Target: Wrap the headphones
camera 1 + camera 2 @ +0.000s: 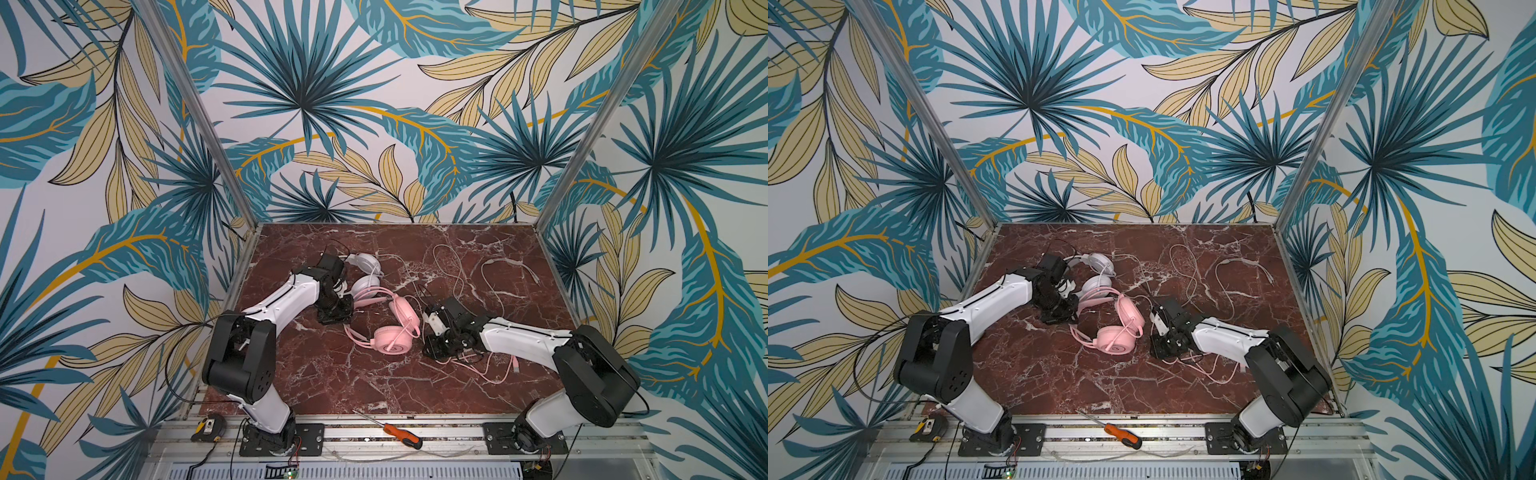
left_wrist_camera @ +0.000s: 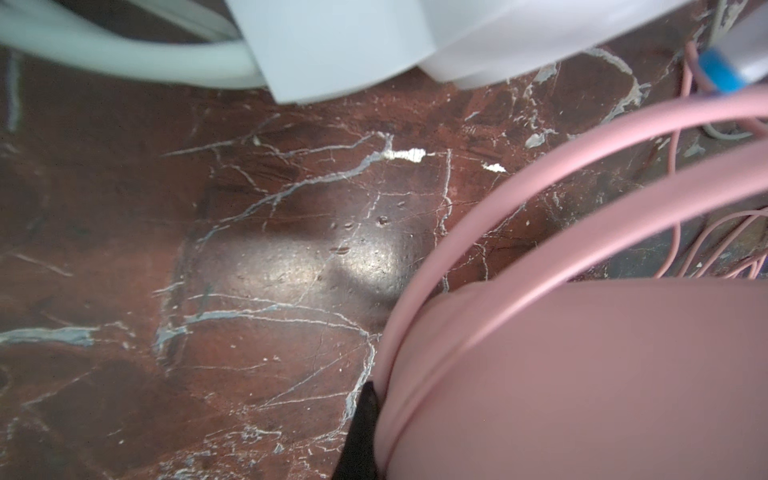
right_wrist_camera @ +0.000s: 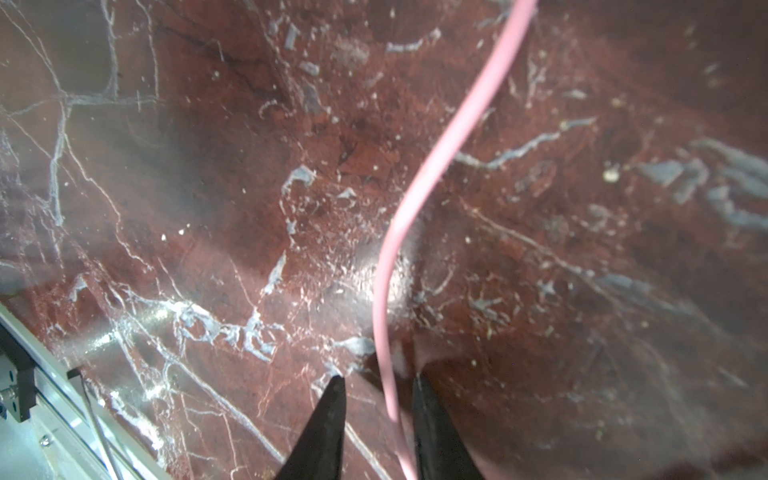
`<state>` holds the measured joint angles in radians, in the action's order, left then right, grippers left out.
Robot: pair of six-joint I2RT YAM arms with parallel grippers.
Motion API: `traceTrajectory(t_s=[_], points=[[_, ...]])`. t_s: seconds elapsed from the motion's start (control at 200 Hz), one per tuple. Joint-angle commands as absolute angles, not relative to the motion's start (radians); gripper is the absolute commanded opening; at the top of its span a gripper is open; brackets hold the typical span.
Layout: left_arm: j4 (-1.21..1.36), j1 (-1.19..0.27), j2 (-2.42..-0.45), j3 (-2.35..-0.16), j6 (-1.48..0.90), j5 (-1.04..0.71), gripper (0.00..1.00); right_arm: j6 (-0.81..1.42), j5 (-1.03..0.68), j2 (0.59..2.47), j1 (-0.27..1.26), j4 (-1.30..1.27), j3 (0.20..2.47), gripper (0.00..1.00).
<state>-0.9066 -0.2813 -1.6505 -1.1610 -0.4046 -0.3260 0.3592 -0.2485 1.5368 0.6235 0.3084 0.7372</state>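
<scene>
Cable [image 3: 419, 174], pink, btwn right pincer [image 3: 378, 377] tips.

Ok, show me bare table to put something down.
Bare: the near strip of table between the arm bases, in front of the pink headset; also the far edge. Crowded: the middle, with the white headset, and the right, with loose cables.

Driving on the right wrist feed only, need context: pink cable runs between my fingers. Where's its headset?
Observer: The pink headset lies just beside the right gripper, toward mid-table.
Operator: Left arm doing what?
Observer: Left gripper is shut, apparently on that headset's headband.
Operator: White one?
Observer: White headset lies farther back than the pink one, its cable sprawled unwrapped over the far side of the table.
</scene>
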Motion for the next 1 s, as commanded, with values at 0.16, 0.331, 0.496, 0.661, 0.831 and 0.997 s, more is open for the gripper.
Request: traceTrajectory(t_s=[0.16, 0.331, 0.496, 0.661, 0.831, 0.997], points=[[-0.867, -0.25, -1.611, -1.188, -0.43, -0.421, 0.0, 0.376, -0.254, 1.521, 0.63, 0.351, 0.677, 0.3], [-0.867, -0.245, -1.619, -1.203, -0.432, -0.417, 0.0, 0.371, -0.256, 1.523, 0.631, 0.363, 0.676, 0.3], [-0.867, -0.237, -1.616, -1.202, -0.443, -0.405, 0.0, 0.389, -0.227, 1.529, 0.637, 0.398, 0.695, 0.3], [-0.862, -0.231, -1.605, -1.192, -0.456, -0.393, 0.0, 0.396, -0.176, 1.505, 0.662, 0.442, 0.704, 0.3], [-0.859, -0.223, -1.608, -1.195, -0.457, -0.394, 0.0, 0.408, -0.143, 1.515, 0.675, 0.483, 0.726, 0.3], [-0.859, -0.215, -1.611, -1.203, -0.457, -0.392, 0.0, 0.41, -0.094, 1.531, 0.701, 0.519, 0.748, 0.3]])
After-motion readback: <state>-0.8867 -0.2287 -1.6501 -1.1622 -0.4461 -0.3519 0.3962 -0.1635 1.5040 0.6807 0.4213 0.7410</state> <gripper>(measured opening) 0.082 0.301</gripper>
